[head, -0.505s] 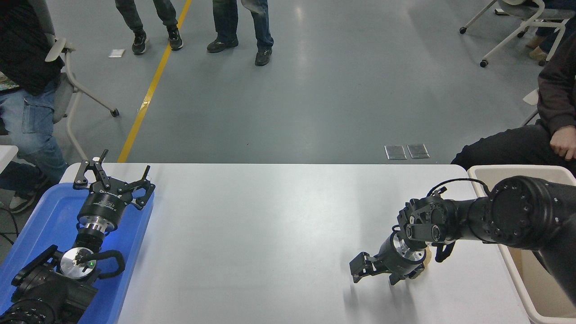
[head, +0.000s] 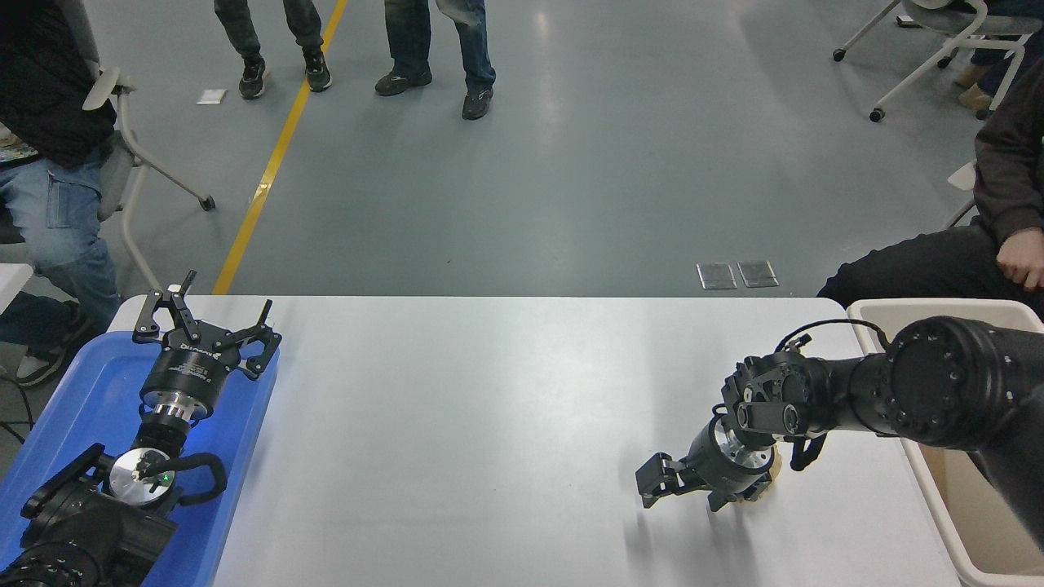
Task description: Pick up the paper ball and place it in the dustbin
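My right gripper hangs low over the white table at the front right, its fingers spread and pointing down at the table. Nothing shows between them. A small pale tan patch peeks out just behind the gripper's wrist; it may be the paper ball, mostly hidden by the arm. The beige dustbin stands at the table's right edge, partly covered by my right arm. My left gripper is parked open over the blue tray at the lower left.
A seated person's legs and hand are close to the dustbin's far side. Another person sits on a chair at the far left, and two people stand on the floor beyond the table.
My right gripper and forearm have shifted very slightly up and to the right. The left arm has not moved. The person at the left has shifted a little.
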Controlling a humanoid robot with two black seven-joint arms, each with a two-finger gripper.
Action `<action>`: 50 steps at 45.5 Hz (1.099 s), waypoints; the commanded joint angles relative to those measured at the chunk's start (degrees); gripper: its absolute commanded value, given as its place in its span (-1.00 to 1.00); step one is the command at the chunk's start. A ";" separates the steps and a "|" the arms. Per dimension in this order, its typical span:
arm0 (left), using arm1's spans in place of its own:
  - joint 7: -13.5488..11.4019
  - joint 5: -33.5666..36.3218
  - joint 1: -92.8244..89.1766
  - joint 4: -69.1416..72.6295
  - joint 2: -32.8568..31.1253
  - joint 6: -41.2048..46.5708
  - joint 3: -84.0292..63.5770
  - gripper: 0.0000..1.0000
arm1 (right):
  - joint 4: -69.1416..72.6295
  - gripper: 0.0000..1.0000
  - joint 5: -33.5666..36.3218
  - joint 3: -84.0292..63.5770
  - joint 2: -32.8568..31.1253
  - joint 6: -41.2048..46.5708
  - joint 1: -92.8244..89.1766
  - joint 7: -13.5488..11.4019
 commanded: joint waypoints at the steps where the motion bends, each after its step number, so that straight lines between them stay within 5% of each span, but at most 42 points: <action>1: -0.02 0.00 0.01 0.00 0.00 0.00 0.02 0.99 | 10.64 0.98 0.28 0.15 -1.57 3.92 16.72 0.08; 15: -0.02 0.00 0.01 0.00 0.09 0.00 -0.06 0.99 | 19.44 1.00 -1.48 -3.01 -14.59 13.86 45.55 -0.27; 25: -0.02 0.00 0.01 0.00 0.09 0.00 0.02 0.99 | 21.37 1.00 -11.32 -5.83 -20.74 13.86 58.48 -0.18; 50: -0.02 0.00 0.01 0.00 0.09 0.00 0.02 0.99 | 28.94 1.00 -17.47 -8.56 -21.36 13.86 60.87 -0.36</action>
